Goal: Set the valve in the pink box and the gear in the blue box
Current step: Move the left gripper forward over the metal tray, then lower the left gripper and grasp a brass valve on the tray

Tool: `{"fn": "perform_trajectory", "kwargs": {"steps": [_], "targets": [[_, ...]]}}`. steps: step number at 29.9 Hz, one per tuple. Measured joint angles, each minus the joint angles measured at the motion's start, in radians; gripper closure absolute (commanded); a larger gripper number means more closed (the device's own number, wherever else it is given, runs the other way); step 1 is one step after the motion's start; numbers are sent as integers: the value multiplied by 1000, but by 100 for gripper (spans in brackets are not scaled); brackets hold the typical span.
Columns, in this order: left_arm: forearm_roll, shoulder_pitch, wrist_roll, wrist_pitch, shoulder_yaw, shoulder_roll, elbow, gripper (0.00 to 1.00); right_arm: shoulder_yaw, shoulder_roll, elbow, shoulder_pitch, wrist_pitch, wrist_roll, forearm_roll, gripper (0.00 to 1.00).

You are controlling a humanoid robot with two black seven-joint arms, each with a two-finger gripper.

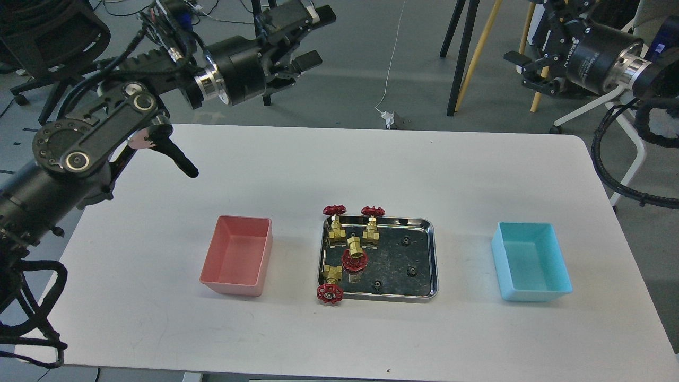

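Four brass valves with red handwheels lie in the left half of a steel tray (434,260); one valve (354,253) is in the middle of that group and another valve (329,287) hangs over the front rim. Several tiny black gears lie in the tray's right half, one gear (411,271) towards the front. The pink box (233,286) stands left of the tray, empty. The blue box (536,294) stands right of it, empty. My left gripper (313,36) is open and empty, high beyond the table's far left edge. My right gripper (530,37) is open and empty, high at the far right, partly cut off by the top edge.
The white table (339,170) carries only the tray and the two boxes. My left forearm (90,143) hangs over the table's far left corner. Tripod legs (461,58) and chairs stand on the floor behind the table.
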Motion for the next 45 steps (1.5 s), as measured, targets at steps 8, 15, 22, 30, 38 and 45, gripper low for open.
{"fn": "perform_trajectory", "kwargs": {"steps": [8, 15, 22, 30, 38, 45], "targets": [[613, 116, -182, 354, 151, -34, -95, 0, -7, -21, 1, 30, 23, 0, -1, 0], [859, 180, -267, 689, 372, -77, -3, 0, -7, -37, 1, 31, 23, 0, -2, 0], [912, 209, -298, 864, 500, -219, 293, 0, -7, -64, -1, 29, 23, 0, -3, 0], [895, 235, -299, 874, 537, -333, 462, 1, -8, -72, 1, 17, 23, 0, -4, 0], [861, 241, -299, 874, 539, -385, 614, 6, -8, -59, 0, 13, 23, 1, -27, 0], [861, 240, -299, 874, 541, -387, 665, 7, -8, -58, -9, 12, 23, 2, -30, 0]]}}
